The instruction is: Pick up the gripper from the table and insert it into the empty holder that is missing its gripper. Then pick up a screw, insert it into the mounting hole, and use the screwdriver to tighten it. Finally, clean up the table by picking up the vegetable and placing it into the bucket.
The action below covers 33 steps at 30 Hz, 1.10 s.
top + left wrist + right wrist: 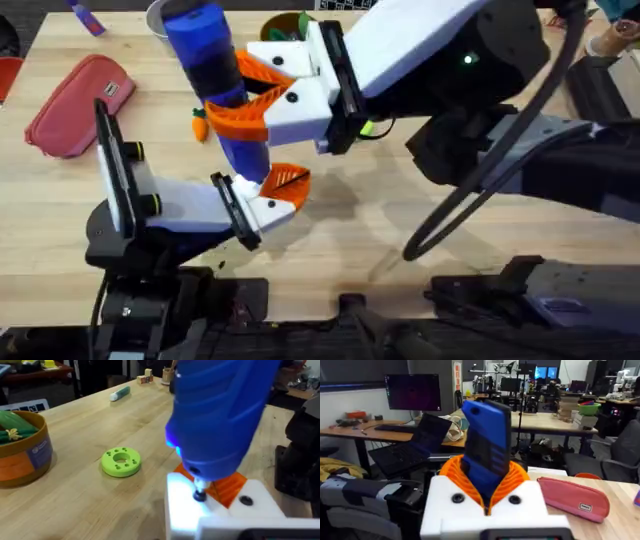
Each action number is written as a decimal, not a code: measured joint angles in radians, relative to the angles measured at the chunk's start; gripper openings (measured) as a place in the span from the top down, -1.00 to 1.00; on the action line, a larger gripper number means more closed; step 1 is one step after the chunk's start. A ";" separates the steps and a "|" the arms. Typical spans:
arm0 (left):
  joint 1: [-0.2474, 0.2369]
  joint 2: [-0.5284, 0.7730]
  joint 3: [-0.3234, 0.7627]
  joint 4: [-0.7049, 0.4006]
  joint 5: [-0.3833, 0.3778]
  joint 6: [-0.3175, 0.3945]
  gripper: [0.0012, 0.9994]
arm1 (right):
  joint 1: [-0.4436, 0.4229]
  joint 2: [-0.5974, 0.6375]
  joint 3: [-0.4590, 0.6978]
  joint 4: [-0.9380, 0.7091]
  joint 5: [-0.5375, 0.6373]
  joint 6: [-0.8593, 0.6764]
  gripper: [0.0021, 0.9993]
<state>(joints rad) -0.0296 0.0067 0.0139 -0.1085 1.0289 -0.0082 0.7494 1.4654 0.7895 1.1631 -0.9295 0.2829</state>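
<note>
Blue and big, the screwdriver (220, 415) stands right by the left wrist camera. Its thin tip pushes down on a screw (200, 495) in the white holder (220, 510), so the screw can go in tight. The right gripper (262, 100) squeezes the screwdriver between its orange pads to keep it straight. The left gripper (280, 195) is closed. The vegetable (200, 125) lies on the table (350, 240), not yet in the bucket (22, 450).

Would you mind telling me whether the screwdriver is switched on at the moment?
On: the screwdriver shows a blue glow near its bit, which rests on the holder.
</note>
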 joint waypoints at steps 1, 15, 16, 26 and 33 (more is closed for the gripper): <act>0.000 0.000 0.000 0.000 0.000 0.000 0.96 | 0.000 0.000 0.000 0.000 0.000 0.000 0.96; 0.000 0.000 0.000 0.000 0.000 0.000 0.96 | 0.000 0.000 0.000 -0.005 0.000 0.000 0.96; 0.000 0.000 0.000 0.000 0.000 0.000 0.96 | 0.000 0.000 0.000 -0.005 -0.001 0.000 0.96; 0.000 0.000 0.000 0.000 0.001 0.000 0.96 | 0.000 0.001 0.029 -0.054 -0.010 0.001 0.96; 0.000 -0.002 0.000 0.004 -0.001 0.004 0.96 | 0.000 0.030 0.111 -0.124 -0.064 0.000 0.96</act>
<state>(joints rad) -0.0296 0.0051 0.0142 -0.1041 1.0275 -0.0040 0.7494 1.4958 0.9007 1.0391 -0.9938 0.2830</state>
